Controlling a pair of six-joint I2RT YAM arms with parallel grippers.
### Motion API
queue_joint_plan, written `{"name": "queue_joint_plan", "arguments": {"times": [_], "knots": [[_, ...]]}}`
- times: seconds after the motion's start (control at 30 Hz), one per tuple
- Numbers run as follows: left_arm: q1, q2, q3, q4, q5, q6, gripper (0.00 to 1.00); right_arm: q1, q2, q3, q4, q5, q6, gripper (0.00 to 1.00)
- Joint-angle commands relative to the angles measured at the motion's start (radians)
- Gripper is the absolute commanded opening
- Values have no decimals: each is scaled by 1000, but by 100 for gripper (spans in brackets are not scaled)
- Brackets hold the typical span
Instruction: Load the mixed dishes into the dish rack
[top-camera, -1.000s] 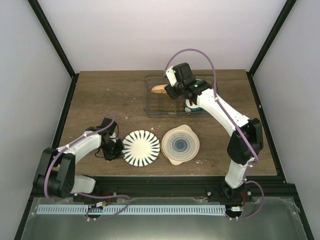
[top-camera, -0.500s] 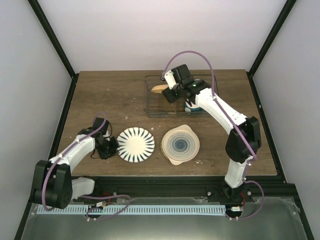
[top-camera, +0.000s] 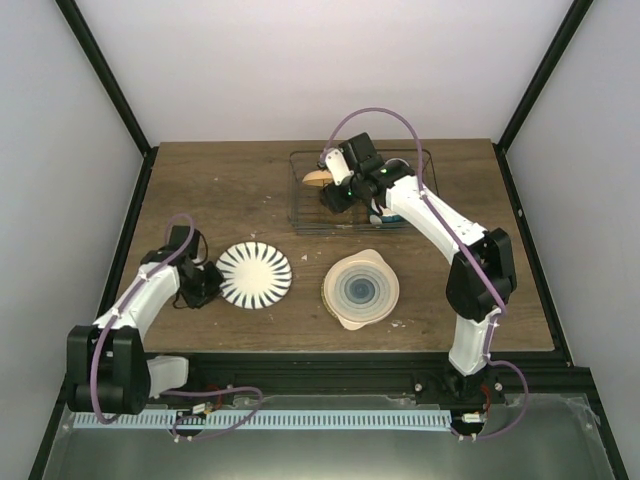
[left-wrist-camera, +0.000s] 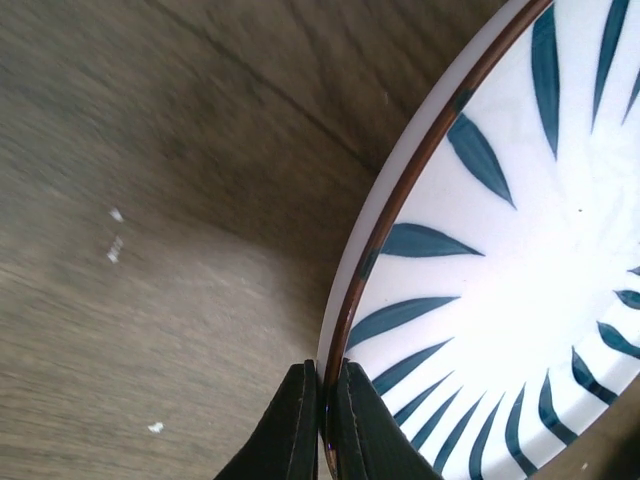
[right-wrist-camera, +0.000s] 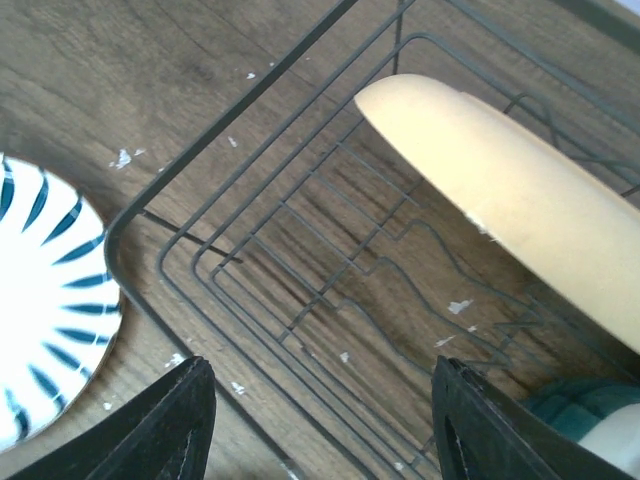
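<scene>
My left gripper (top-camera: 205, 285) (left-wrist-camera: 327, 372) is shut on the brown rim of the white-and-blue striped bowl (top-camera: 254, 274) (left-wrist-camera: 520, 280), which sits at the table's left middle. The bowl also shows at the left edge of the right wrist view (right-wrist-camera: 40, 300). My right gripper (top-camera: 335, 196) (right-wrist-camera: 320, 380) hangs open and empty over the left half of the wire dish rack (top-camera: 298, 215) (right-wrist-camera: 130, 215). An orange-yellow plate (top-camera: 318, 178) (right-wrist-camera: 500, 190) stands on edge inside the rack. The cream plate with grey-blue rings (top-camera: 361, 290) lies flat on the table in front of the rack.
A teal-and-white dish (top-camera: 385, 212) (right-wrist-camera: 585, 400) sits in the rack's right part, mostly hidden by the right arm. Black frame posts and white walls close in the table on both sides and at the back.
The left arm has pulled the striped bowl to the left and a little away from the near edge. The right gripper has shifted slightly left over the rack.
</scene>
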Motion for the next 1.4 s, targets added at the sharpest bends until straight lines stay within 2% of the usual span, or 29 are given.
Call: {"name": "queue_joint_plan", "arguments": {"times": [0.0, 0.2, 0.33, 0.5, 0.63, 0.73, 0.97, 1.2, 1.37], "knots": [[66, 3, 67, 54, -5, 1, 0, 9, 9, 55, -27, -92, 40, 60], [85, 63, 112, 127, 32, -19, 0, 9, 6, 55, -33, -228, 72, 60], [85, 88, 120, 174, 89, -42, 0, 9, 6, 51, -99, -341, 79, 61], [85, 98, 136, 156, 145, -39, 0, 10, -7, 7, -198, -509, 136, 61], [85, 97, 138, 126, 224, -42, 0, 10, -10, -30, -272, -600, 191, 67], [85, 78, 133, 98, 256, -52, 0, 9, 1, -61, -313, -641, 217, 69], [85, 11, 121, 56, 291, -84, 0, 10, 2, -161, -293, -697, 262, 77], [85, -74, 93, 61, 340, -85, 0, 10, -25, -279, -214, -754, 318, 80], [85, -115, 69, 33, 379, -64, 0, 10, -24, -302, -167, -749, 343, 80]]}}
